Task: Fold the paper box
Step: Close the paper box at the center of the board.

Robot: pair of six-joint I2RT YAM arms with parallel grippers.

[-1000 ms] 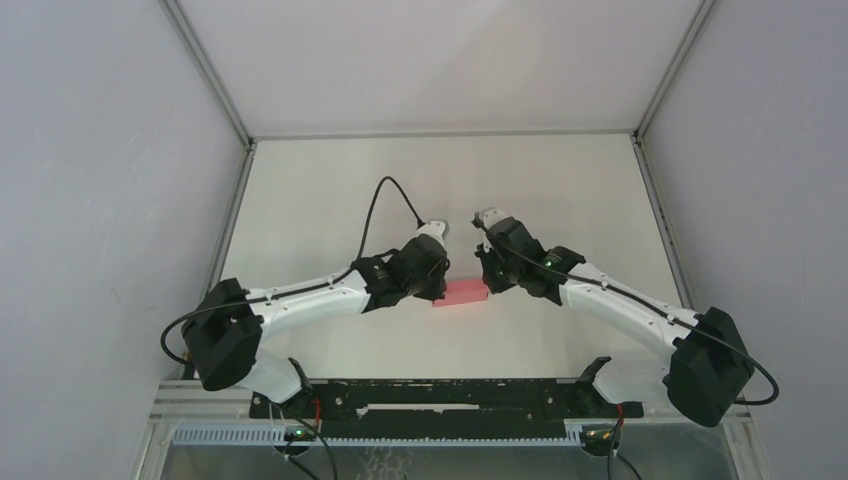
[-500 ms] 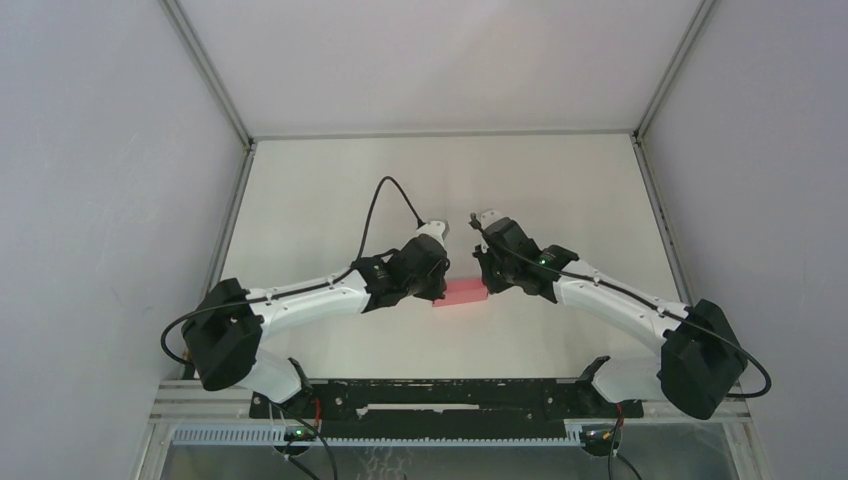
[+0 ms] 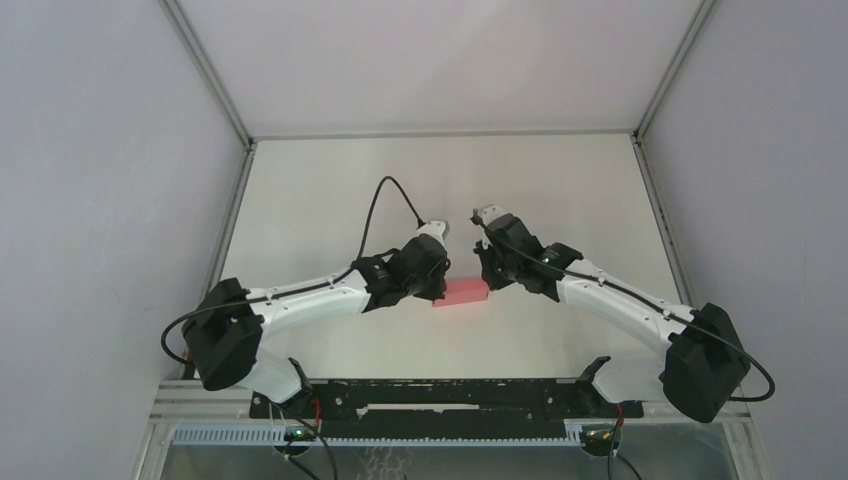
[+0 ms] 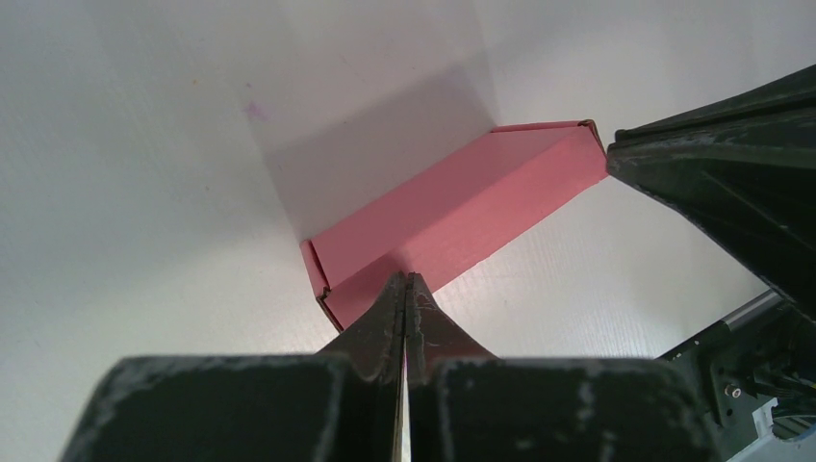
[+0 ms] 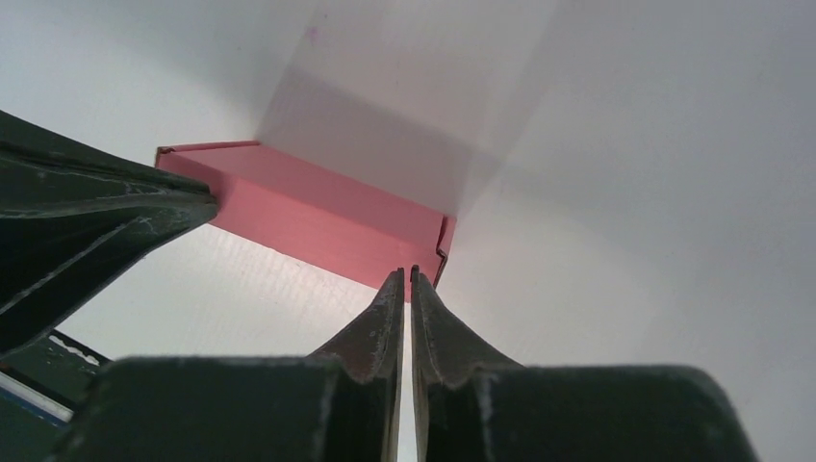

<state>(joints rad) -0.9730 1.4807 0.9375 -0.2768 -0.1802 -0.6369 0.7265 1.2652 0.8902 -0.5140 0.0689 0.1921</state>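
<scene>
The pink paper box (image 3: pixel 462 293) lies on the table as a closed, flat oblong between my two grippers. My left gripper (image 3: pixel 441 289) is shut, its tips pressed against the box's left end; in the left wrist view the left gripper (image 4: pixel 406 277) meets the long side of the box (image 4: pixel 452 217) near a corner. My right gripper (image 3: pixel 485 282) is at the box's right end. In the right wrist view the right gripper (image 5: pixel 406 271) stands all but shut, a thin slit with nothing in it, against the box (image 5: pixel 318 217) by its right corner.
White table (image 3: pixel 330 210) inside grey walls with metal corner posts. A black cable (image 3: pixel 385 195) loops over the left arm. A black rail (image 3: pixel 440 395) runs along the near edge. The opposite gripper's dark finger (image 4: pixel 722 183) shows at the box's far corner.
The right arm's elbow and base shifted slightly and its hand moved a touch. The box and the left arm have stayed where they were.
</scene>
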